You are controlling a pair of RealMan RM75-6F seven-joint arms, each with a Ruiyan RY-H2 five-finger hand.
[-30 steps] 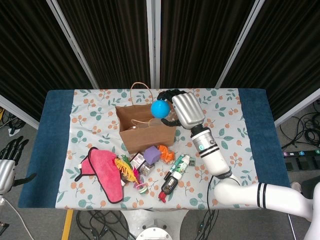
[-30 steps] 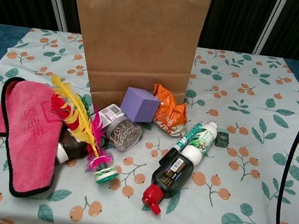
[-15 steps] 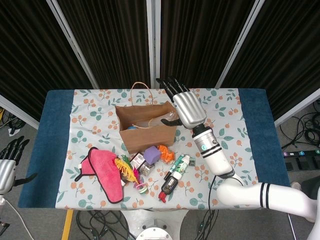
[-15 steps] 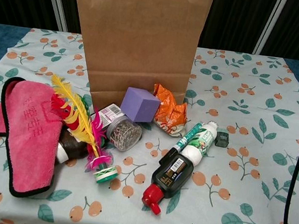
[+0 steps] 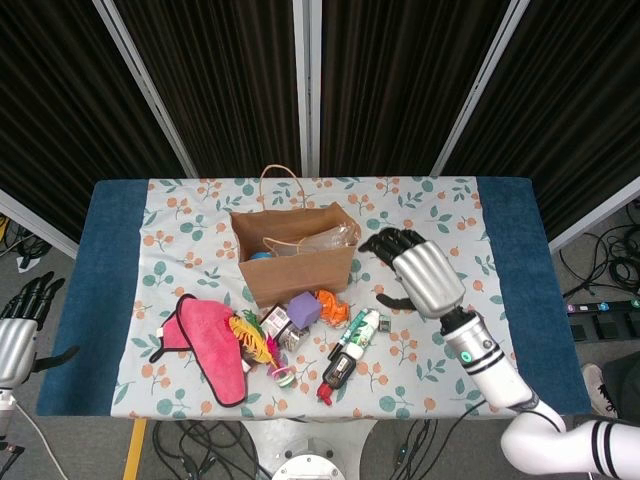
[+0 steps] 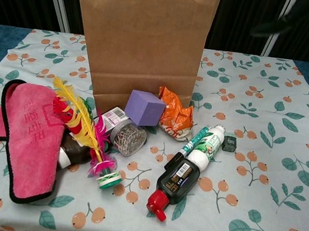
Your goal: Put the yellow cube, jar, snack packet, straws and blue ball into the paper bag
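1. my right hand's fingers curl loosely, holding nothing, right of the paper bag.
2. my left hand hangs open off the surface.
3. a blue ball lies in the bag.

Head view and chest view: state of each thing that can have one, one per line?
paper bag: upright, mouth open
blue ball: inside the bag
right hand: empty, fingers apart, beside the bag
left hand: empty, off the table edge
pink cloth: folded, flat
red-capped bottle: lying down, capped
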